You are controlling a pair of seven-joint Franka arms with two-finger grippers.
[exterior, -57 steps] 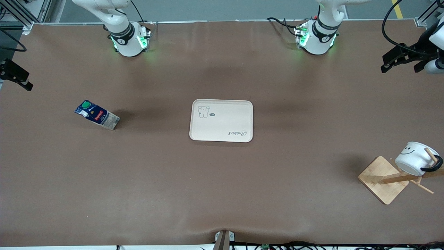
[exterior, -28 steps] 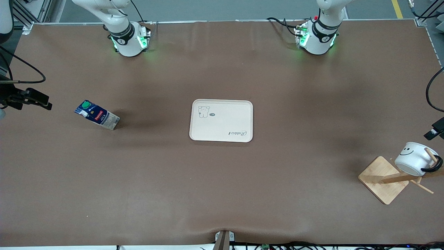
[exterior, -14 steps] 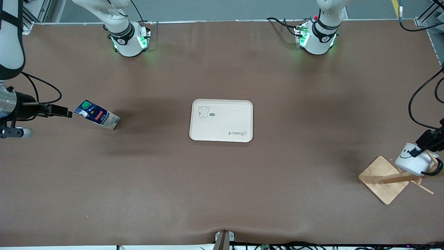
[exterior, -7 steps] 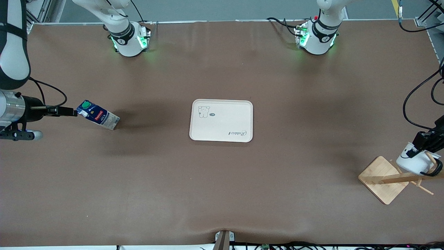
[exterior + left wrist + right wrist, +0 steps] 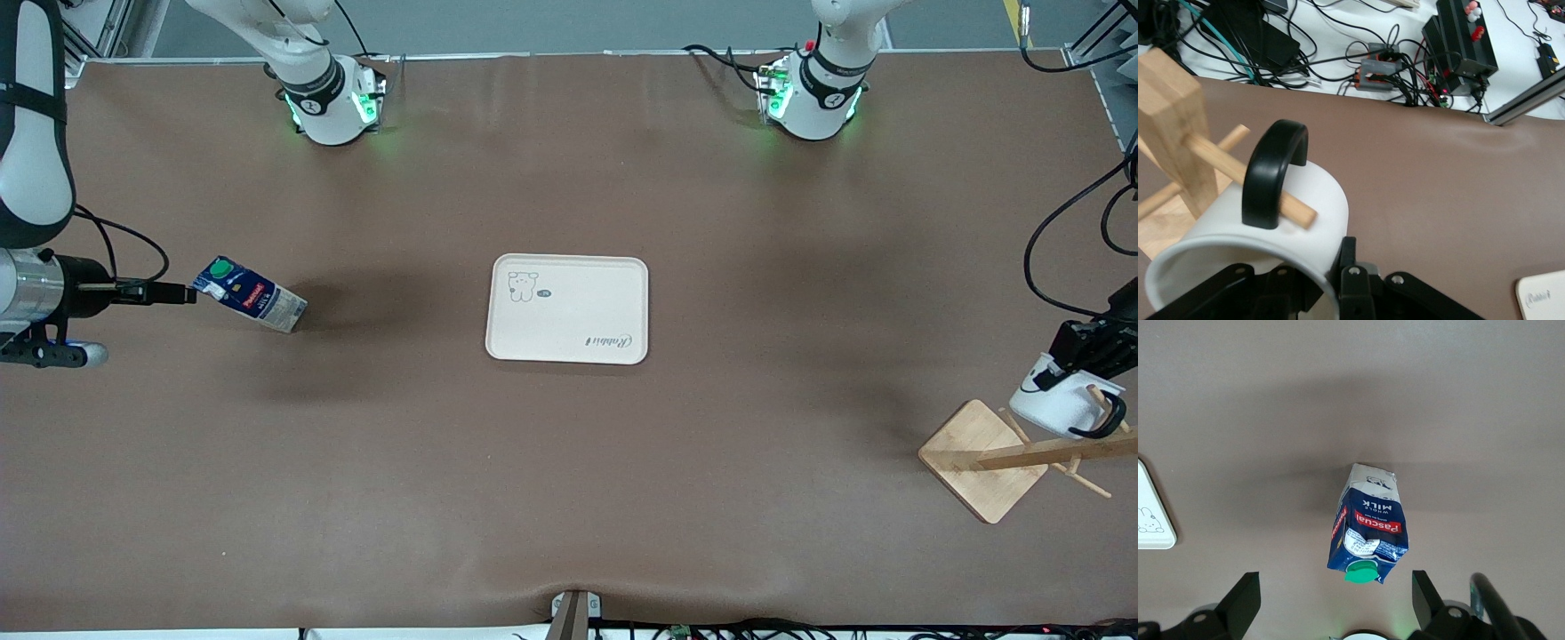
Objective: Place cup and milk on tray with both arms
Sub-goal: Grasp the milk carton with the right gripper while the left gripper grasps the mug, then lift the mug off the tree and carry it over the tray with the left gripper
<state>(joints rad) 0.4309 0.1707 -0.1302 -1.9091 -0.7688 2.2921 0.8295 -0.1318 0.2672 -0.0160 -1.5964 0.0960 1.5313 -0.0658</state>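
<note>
Brown table (image 5: 569, 498): left gripper (image 5: 1071, 351) pinches the white smiley mug's (image 5: 1053, 404) rim at the wooden peg rack (image 5: 987, 458), partly hiding its face. Right gripper (image 5: 1331, 597), fingers spread, is just short of the blue "Pascual Whole Milk" carton (image 5: 251, 299). Cream "Rabbit" tray (image 5: 569, 311) sits mid-table, well apart from both.

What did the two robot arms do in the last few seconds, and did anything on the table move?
The left gripper came down, shut on the small white smiley mug's rim and began lifting it along the wooden rack's peg. The open right gripper neared the standing dark-blue milk carton. Carton and cream tray stayed put.
</note>
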